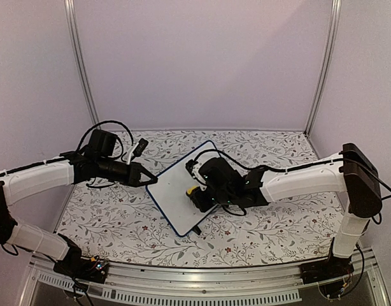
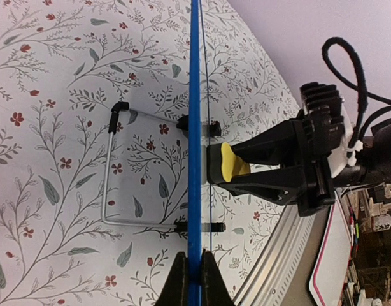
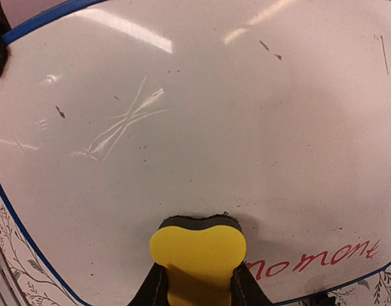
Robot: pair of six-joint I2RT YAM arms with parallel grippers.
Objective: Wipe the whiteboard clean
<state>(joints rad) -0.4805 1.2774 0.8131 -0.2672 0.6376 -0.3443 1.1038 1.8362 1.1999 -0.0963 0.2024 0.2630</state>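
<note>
Eraser, yellow, sits nearest, clamped tight in right gripper and pressed to board low on its face, presumably for wiping. Left gripper pinched shut on board's blue edge, likely steadying it against the push. Board leans on wire stand behind it, on table between both grippers. Red script beside eraser reads roughly "momont"; no brands seen.
</note>
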